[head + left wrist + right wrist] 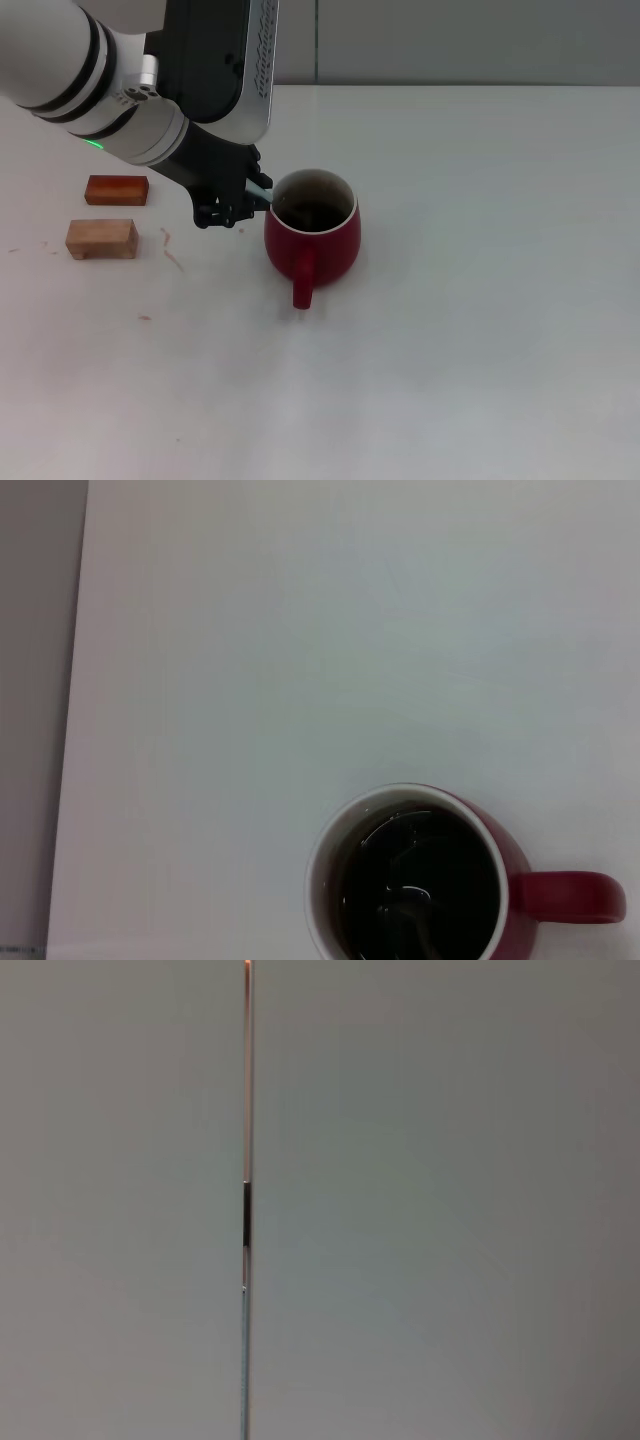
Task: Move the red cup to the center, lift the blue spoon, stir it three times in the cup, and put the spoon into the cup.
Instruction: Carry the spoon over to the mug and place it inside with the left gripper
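The red cup (328, 250) stands near the middle of the white table, its handle towards me. My left gripper (238, 207) is just left of the cup's rim and is shut on the blue spoon (262, 189). Only a bit of the spoon's pale blue handle shows, slanting over the rim into the cup. In the left wrist view the cup (516, 865) is seen from above, and the spoon's grey bowl (404, 912) lies in its dark inside. My right gripper is out of view.
Two small wooden blocks lie left of the gripper: a reddish one (116, 189) and a paler one (101, 239). The white table (480, 300) stretches right and towards me. The right wrist view shows only a grey wall.
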You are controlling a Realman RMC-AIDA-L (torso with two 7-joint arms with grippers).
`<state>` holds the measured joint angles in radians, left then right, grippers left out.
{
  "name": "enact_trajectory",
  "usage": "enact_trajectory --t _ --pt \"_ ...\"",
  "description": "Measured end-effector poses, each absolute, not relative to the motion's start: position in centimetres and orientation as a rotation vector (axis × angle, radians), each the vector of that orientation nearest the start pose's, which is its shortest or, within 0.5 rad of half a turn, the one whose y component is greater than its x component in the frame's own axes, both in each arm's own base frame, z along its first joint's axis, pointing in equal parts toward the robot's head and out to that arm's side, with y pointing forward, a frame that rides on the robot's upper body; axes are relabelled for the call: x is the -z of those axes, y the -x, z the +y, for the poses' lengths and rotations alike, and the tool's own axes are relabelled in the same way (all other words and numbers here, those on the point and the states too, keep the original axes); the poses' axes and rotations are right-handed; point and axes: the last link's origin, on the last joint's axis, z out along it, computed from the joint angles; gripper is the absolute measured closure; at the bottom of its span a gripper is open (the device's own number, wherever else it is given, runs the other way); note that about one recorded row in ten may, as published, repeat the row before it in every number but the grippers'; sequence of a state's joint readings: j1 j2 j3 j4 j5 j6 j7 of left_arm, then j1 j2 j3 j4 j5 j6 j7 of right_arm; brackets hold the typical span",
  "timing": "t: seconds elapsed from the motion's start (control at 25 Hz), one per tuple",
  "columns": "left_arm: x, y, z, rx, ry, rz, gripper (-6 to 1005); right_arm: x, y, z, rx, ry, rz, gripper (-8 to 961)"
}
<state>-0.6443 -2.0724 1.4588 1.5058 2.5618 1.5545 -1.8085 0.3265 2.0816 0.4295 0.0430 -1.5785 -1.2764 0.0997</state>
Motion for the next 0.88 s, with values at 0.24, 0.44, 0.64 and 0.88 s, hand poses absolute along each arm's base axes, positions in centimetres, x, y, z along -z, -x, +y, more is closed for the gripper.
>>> enact_trajectory --t 0.24,0.44,0.64,0.88 --pt "-0.1 12.3 35.6 -0.616 2.802 0.426 876 -3.3 -39.9 27.3 -0.521 1.261 0.609 307" --pt "0.3 12.0 35.2 -0.627 2.808 0.448 878 -3.3 -39.9 27.4 -0.522 1.262 0.608 306" --pt "0.6 11.3 35.0 -0.6 2.817 0.471 879 -3.3 -39.8 27.4 -0.523 1.264 0.607 307" --pt "1.3 10.5 35.4 -0.524 2.806 0.489 880 -3.3 -39.8 27.5 -0.523 1.262 0.607 307"
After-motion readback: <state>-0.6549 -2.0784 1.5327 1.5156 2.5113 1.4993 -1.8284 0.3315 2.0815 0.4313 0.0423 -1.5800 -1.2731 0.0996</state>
